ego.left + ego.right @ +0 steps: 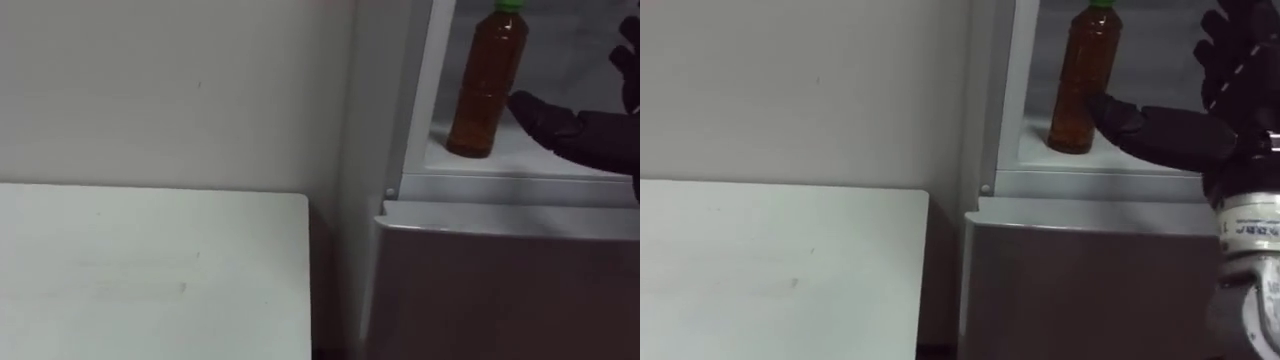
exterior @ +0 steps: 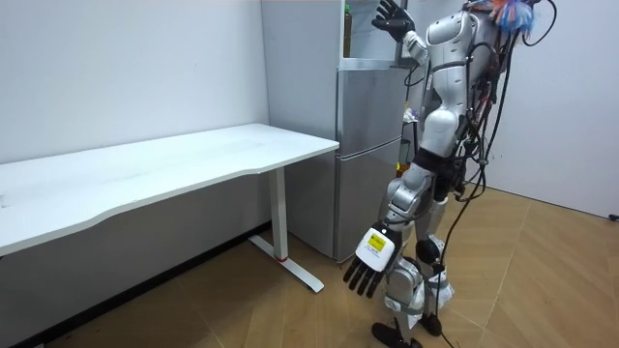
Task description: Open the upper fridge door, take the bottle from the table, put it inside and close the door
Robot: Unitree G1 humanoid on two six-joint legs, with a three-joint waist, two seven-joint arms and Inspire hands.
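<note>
Bottle [image 1: 487, 85]: where do we see it?

— We see it standing straight up on the white shelf [image 1: 545, 158] in the top part of the fridge [image 1: 500, 290]. It is on the left side, near the front. We can look right in, so we think the top door is open.

Why does it stand like that?

— We think standing up keeps it from rolling. The green cap [image 1: 1100, 4] is on top, so nothing can spill.

What about the right robot hand [image 1: 1180, 135]?

— It is up by the shelf, just beside the bottle. It is wide open, with the fingers [image 1: 1235, 45] spread and pointing up. The thumb [image 1: 1120, 115] reaches toward the bottle. We cannot tell if it touches. Nothing is curled round the bottle, so the hand holds nothing.

Why is it held so?

— We think the bottle stands by itself now, so the job looks almost done.

And the left robot hand [image 2: 370, 256]?

— It hangs low by the leg, loose and holding nothing. The worktop [image 1: 150, 270] sits just left of the fridge.
</note>
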